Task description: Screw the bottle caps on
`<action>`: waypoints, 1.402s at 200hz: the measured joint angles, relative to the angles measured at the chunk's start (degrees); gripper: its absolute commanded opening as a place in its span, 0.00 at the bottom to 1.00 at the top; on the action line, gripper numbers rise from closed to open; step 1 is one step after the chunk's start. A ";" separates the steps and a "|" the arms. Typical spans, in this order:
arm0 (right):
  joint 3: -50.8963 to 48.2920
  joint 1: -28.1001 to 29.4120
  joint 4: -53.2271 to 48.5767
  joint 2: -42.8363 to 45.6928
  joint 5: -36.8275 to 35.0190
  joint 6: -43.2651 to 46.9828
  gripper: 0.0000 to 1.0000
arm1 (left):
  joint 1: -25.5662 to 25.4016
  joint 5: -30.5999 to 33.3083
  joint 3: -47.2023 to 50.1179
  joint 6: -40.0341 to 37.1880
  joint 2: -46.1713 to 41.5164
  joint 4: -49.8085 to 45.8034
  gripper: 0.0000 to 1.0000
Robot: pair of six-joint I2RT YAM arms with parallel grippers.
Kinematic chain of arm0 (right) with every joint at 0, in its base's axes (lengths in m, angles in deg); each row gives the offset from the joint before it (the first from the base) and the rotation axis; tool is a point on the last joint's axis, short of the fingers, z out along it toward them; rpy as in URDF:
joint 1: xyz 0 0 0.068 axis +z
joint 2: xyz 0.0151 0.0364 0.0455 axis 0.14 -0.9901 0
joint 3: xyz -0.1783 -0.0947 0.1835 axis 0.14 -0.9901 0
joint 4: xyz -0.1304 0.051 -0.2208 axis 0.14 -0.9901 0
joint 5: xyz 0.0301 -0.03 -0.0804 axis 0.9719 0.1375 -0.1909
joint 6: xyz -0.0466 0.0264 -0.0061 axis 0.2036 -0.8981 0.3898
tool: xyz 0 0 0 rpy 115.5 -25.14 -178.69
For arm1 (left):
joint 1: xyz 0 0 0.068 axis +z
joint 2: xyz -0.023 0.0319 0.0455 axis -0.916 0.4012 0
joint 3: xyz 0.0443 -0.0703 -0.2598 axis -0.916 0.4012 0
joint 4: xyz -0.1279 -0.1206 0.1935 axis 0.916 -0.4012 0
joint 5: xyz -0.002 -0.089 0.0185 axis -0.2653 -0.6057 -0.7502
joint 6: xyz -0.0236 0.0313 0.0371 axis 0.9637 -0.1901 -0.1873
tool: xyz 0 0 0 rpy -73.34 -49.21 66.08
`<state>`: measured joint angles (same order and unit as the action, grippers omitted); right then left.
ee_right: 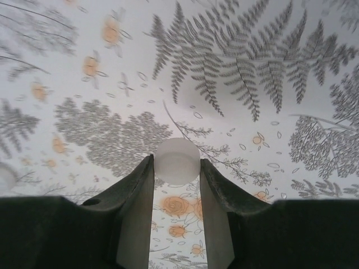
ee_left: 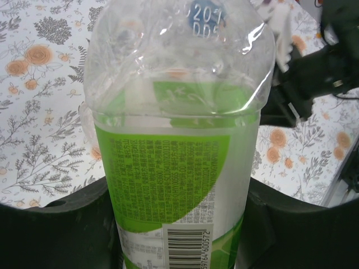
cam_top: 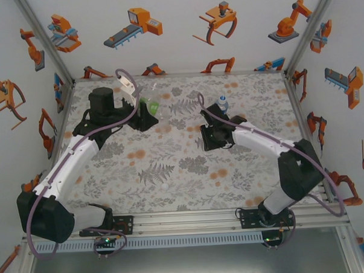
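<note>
My left gripper [cam_top: 146, 115] [ee_left: 179, 230] is shut on the green-label bottle [cam_top: 150, 105] [ee_left: 174, 168] at the back left of the table; the bottle's clear crumpled body fills the left wrist view between the dark fingers [ee_left: 50, 230]. My right gripper [cam_top: 208, 139] [ee_right: 176, 161] is shut on a small white cap [ee_right: 177, 152] at its fingertips, held a little above the floral mat. The blue-label bottle [cam_top: 223, 103] stands upright just behind the right arm. Another tiny white cap [cam_top: 165, 187] lies on the mat near the front centre.
The floral mat [cam_top: 189, 172] covers the table, boxed in by white walls with orange robot prints. The right arm [ee_left: 320, 73] is visible beyond the green bottle in the left wrist view. A blurred pale round spot [ee_right: 5, 175] sits at the left edge of the right wrist view.
</note>
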<state>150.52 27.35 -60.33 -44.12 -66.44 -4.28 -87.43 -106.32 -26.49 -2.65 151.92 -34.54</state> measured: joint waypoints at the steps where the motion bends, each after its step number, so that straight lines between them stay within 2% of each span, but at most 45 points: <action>1: -0.07 0.00 0.11 0.44 0.11 0.20 0.20 | -0.02 -0.02 0.00 -0.09 -0.02 -0.02 0.00; 50: -3.34 0.00 6.78 14.60 5.31 7.02 0.18 | -3.32 -2.58 2.14 -10.45 -2.69 -2.12 0.00; 75: -5.33 0.00 10.38 20.52 9.55 11.47 0.14 | -6.60 -3.34 2.29 -17.27 -3.15 -5.55 0.00; 121: -6.71 0.00 14.64 30.47 16.59 18.45 0.13 | -11.52 -3.58 2.27 -28.46 -3.26 -13.11 0.00; 147: -6.73 0.00 15.91 34.86 21.42 22.91 0.13 | -14.16 -2.80 2.03 -32.17 -3.26 -16.26 0.00; 232: -6.73 0.00 14.12 38.82 42.49 38.14 0.12 | -22.51 0.50 -0.31 -42.82 -3.30 -22.23 0.00; 280: -6.99 0.00 14.01 39.28 48.22 42.64 0.12 | -24.81 1.07 -1.40 -44.52 -3.30 -23.30 0.00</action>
<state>143.52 27.35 -46.32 -4.84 -18.22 38.36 -112.24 -105.25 -27.88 -47.17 148.62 -57.84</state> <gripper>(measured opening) 0.351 0.547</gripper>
